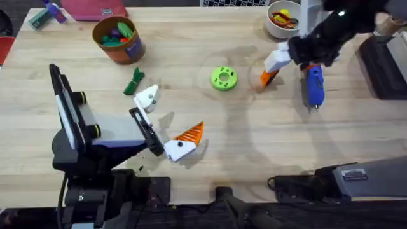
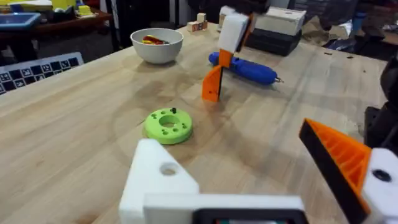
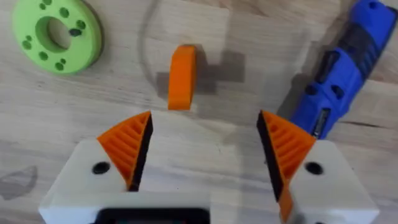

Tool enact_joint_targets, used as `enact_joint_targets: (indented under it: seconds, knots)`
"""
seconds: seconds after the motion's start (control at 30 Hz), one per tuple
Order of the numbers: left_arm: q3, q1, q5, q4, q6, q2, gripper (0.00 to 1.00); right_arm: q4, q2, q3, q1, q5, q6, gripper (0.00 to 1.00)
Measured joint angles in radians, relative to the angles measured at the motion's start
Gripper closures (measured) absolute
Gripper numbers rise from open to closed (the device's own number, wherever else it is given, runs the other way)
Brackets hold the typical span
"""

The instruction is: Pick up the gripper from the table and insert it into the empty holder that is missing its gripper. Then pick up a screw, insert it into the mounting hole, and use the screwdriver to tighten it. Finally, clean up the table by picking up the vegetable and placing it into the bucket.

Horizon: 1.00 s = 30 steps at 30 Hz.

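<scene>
Right gripper hovers with fingers spread above orange piece on table, green ring beside it, blue screwdriver opposite, left gripper fingers spread, holding nothing

**Wooden table and what lies on it**

The light wooden table carries a green ring-shaped holder near its middle, a blue electric screwdriver to the right, and a small orange piece between them. A white bowl, an orange bucket and a green vegetable also rest there.
</scene>
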Motion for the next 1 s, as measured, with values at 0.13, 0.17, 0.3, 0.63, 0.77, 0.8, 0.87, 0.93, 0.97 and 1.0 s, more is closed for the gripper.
enact_joint_targets:
  seconds: [0.13, 0.17, 0.3, 0.63, 0.77, 0.8, 0.87, 0.93, 0.97, 1.0]
  knots:
    - [0.000, 0.000, 0.000, 0.000, 0.000, 0.000, 0.015, 0.026, 0.074, 0.000, 0.005, -0.009, -0.009, 0.071]
    - [0.000, 0.000, 0.000, 0.000, 0.000, 0.000, 0.016, 0.035, 0.091, 0.000, 0.007, -0.010, -0.012, 0.089]
    - [0.000, 0.000, 0.000, 0.000, 0.000, 0.000, 0.015, 0.092, 0.144, 0.000, 0.017, -0.011, -0.017, 0.139]
    - [0.000, 0.000, 0.000, 0.000, 0.000, 0.000, 0.015, 0.113, 0.155, 0.000, 0.027, -0.013, -0.023, 0.562]
    - [0.000, 0.000, 0.000, 0.000, 0.000, 0.000, 0.015, 0.111, 0.155, 0.002, 0.042, -0.013, -0.023, 0.983]
    - [0.000, 0.000, 0.000, 0.000, 0.000, 0.000, 0.015, 0.111, 0.155, 0.003, 0.047, -0.013, -0.023, 0.990]
    - [0.000, 0.000, 0.000, 0.000, 0.000, 0.000, 0.015, 0.110, 0.155, 0.003, 0.056, -0.013, -0.023, 0.989]
    - [0.000, 0.000, 0.000, 0.000, 0.000, 0.000, 0.014, 0.108, 0.155, 0.003, 0.064, -0.013, -0.023, 0.990]
    - [0.000, 0.000, 0.000, 0.000, 0.000, 0.000, 0.016, 0.106, 0.155, 0.004, 0.068, -0.013, -0.023, 0.990]
    - [0.000, 0.000, 0.000, 0.000, 0.000, 0.000, 0.016, 0.102, 0.155, 0.004, 0.070, -0.014, -0.023, 0.990]
